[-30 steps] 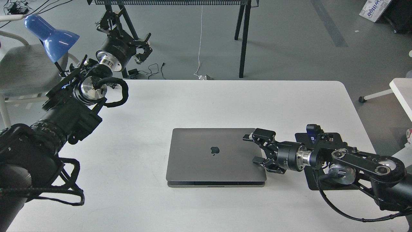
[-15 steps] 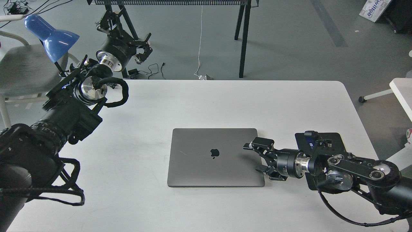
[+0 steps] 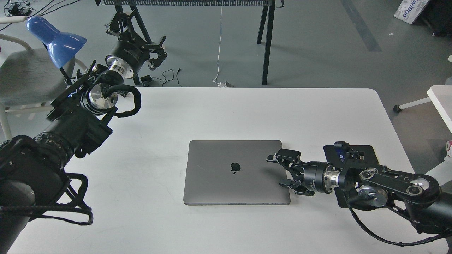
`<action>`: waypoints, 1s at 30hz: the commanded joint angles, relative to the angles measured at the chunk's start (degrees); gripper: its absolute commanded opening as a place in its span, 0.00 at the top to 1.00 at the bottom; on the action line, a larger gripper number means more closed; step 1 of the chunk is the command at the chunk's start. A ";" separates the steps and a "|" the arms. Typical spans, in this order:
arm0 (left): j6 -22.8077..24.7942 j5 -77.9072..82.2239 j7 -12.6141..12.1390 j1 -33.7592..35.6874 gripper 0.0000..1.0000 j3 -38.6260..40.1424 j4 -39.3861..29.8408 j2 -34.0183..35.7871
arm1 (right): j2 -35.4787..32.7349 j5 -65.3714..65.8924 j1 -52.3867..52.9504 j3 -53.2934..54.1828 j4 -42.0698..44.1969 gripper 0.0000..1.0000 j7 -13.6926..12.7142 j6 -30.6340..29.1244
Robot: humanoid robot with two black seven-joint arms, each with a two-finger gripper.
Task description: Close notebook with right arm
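- Since a second ago: notebook (image 3: 236, 173) lid dropped from slightly ajar to fully flat.
- Right gripper (image 3: 282, 170): fingers spread, empty, at the lid's right edge.
- Count: one notebook, two arms, one mouse pad (image 3: 367, 151).
- Notebook lies mid-table (image 3: 219, 113), long axis left-right, logo up.
- Left gripper (image 3: 157, 53): open, empty.
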State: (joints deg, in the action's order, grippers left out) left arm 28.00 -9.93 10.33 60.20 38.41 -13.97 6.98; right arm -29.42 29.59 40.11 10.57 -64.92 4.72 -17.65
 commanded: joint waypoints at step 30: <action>0.00 0.00 0.04 0.00 0.00 0.00 0.00 0.05 | 8.41 -24.48 1.64 54.73 26.42 0.00 0.30 -4.31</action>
State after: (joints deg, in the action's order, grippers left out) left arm 28.00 -9.93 10.37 60.20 38.41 -13.97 7.04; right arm -22.98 8.09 41.51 63.95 -39.93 5.55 -20.01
